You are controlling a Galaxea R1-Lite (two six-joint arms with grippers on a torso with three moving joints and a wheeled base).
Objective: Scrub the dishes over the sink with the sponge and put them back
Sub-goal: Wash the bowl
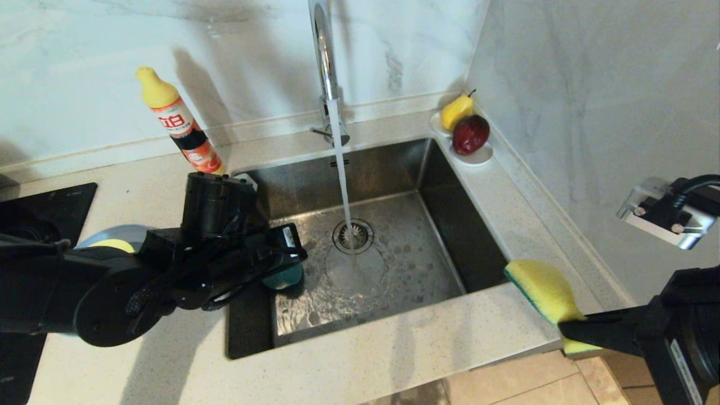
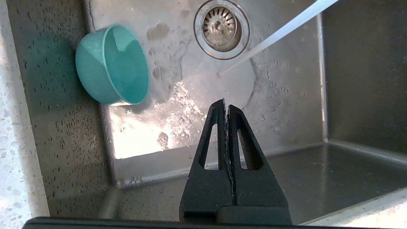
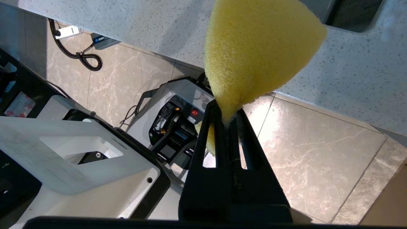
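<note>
Kitchen counter w/ a steel sink [image 1: 450, 225]; water runs from the chrome faucet [image 1: 325, 62] onto the basin floor just beside the round drain strainer [image 2: 221, 29].

Left gripper [image 2: 226, 106] hangs over the sink's left half, jaws clenched tight together w/ nothing between them. The small teal bowl [image 2: 113, 65] isn't held: it lies tipped on its side in the basin against the left wall, mouth turned toward the drain, apart from the jaw tips and off to one side of them. The water stream lands between the jaw tips and the strainer, a little ahead of the tips.

Right gripper [image 3: 227, 119] is out past the counter's front edge, at the sink's front right corner, jaws grasping the sponge [image 1: 544, 292] by one end. The sponge sticks out beyond the jaw tips, yellow foam up, green scouring layer along its lower edge; its far end lies over the counter [image 1: 365, 349] corner; can't tell if it touches.

Behind the left arm, well away from both jaws, part of a grey-blue plate [image 1: 121, 232] and a yellow-green bowl [image 1: 115, 245] show on the counter. A dish soap bottle [image 1: 180, 126] stands at the back left of the sink. At the back right corner, a white dish [image 1: 478, 156] holds a yellow pear [image 1: 454, 111] and a dark red fruit [image 1: 470, 134].
</note>
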